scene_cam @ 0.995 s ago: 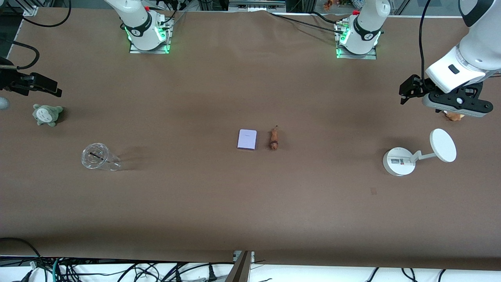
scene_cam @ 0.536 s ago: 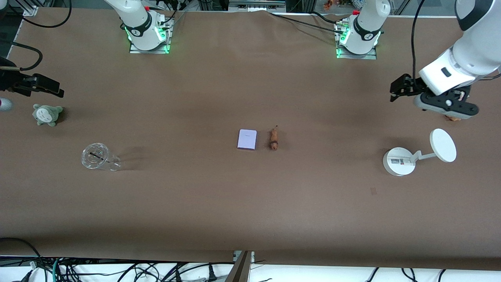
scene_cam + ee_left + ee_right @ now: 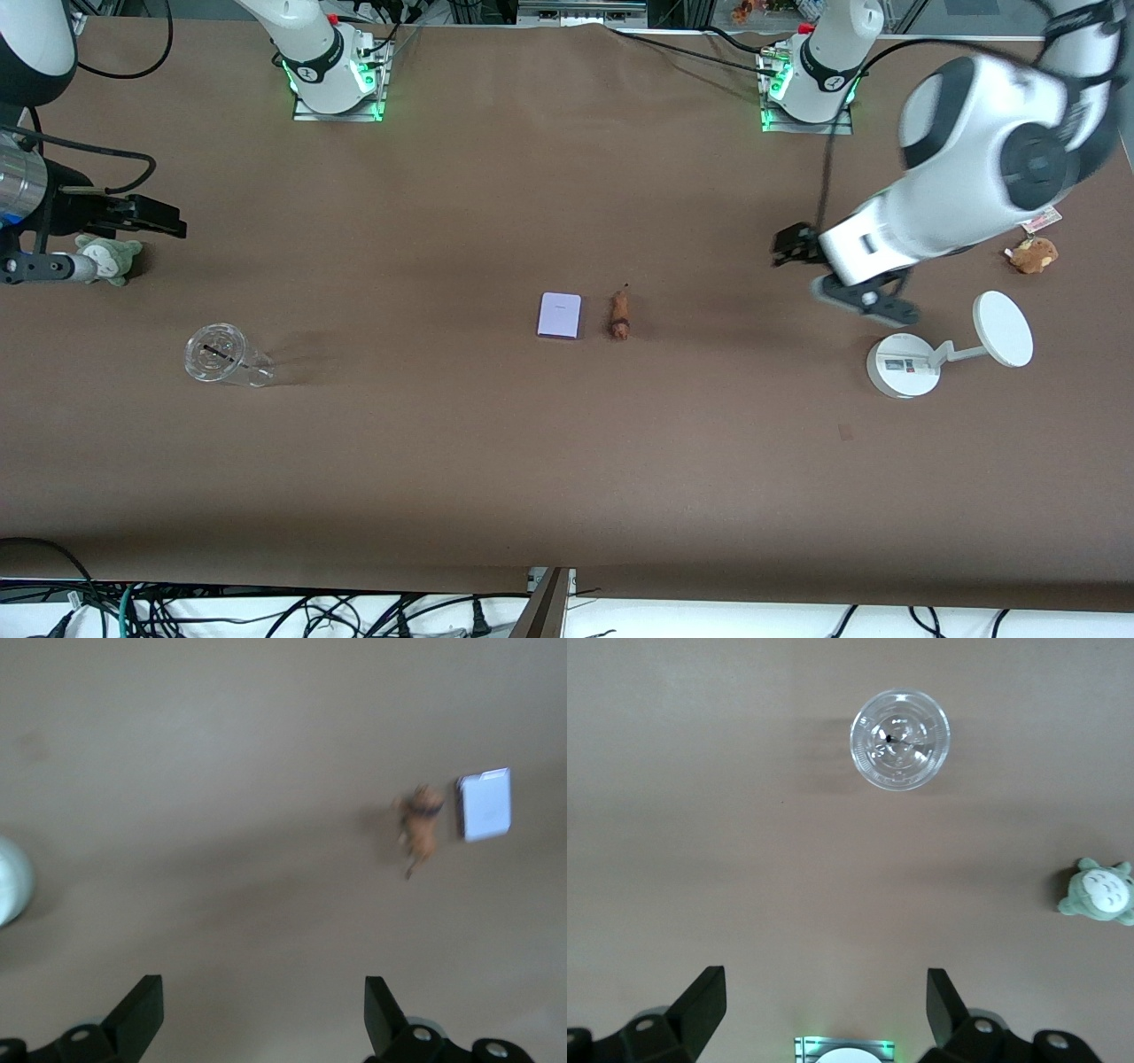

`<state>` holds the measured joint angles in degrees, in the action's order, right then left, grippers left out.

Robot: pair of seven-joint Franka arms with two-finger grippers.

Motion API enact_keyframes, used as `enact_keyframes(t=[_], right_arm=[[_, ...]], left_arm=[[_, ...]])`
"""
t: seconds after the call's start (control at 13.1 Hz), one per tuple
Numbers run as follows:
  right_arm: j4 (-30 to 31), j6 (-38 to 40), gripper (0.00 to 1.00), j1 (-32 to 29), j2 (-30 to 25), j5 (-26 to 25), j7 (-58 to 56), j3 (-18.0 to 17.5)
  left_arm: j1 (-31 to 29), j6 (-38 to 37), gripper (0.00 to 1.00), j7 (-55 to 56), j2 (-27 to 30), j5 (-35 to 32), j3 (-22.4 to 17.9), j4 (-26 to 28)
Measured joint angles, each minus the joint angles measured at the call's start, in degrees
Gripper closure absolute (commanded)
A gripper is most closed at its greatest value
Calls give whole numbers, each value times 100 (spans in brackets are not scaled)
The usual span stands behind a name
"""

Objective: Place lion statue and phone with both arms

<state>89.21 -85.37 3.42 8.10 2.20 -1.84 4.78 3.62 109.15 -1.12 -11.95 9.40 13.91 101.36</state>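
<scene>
The phone [image 3: 559,315], a pale lavender slab, lies flat at the table's middle. The lion statue [image 3: 619,316], small and reddish-brown, lies beside it toward the left arm's end. My left gripper [image 3: 793,245] is open and empty, in the air between the statue and the white stand. In the left wrist view [image 3: 261,1005] the lion statue [image 3: 420,827] and the phone [image 3: 485,804] lie well ahead of the spread fingers. My right gripper [image 3: 162,219] is open and empty over the table at the right arm's end, beside the grey-green plush; the right wrist view [image 3: 824,997] shows bare table and the edge of a white robot base between its fingers.
A grey-green plush [image 3: 111,257] and a clear cup [image 3: 221,354] lie at the right arm's end; both show in the right wrist view, cup [image 3: 900,738], plush [image 3: 1101,891]. A white round-based stand [image 3: 904,365] and a tan plush [image 3: 1032,254] sit at the left arm's end.
My left arm has swung from over the tan plush toward the table's middle, uncovering the plush. My right gripper has moved a little toward the middle. The phone and statue have not moved.
</scene>
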Motion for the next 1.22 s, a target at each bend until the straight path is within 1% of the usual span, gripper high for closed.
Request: enact_keyframes(t=[0.15,0.31,0.46,0.69,0.84,0.99,1.22], right_arm=[[-3,-7,0,35,49,20,-2,-4],[-4,-111,0,177,82,20,7,-8],[-6,-260,0,314,159,22,181,-13],[-6,-601,0,544,435,38,583,-23],[-6,-861,0,778,596,39,892,-32],[-8,-1102,0,942,751,39,991,-35],[-9,-1482,0,1020,1038,46,1011,-57]], left_arm=[[204,798,0,180,-458,0,253,46],[572,1496,0,491,-875,-72,290,92],[899,2139,0,1054,-1097,-573,299,267],[1328,3059,0,2102,-1408,-1292,304,493],[1450,3280,0,2467,-1647,-1634,303,517],[1577,3412,0,2676,-1883,-1717,300,521],[1740,3743,0,3337,-2187,-2320,294,522]])
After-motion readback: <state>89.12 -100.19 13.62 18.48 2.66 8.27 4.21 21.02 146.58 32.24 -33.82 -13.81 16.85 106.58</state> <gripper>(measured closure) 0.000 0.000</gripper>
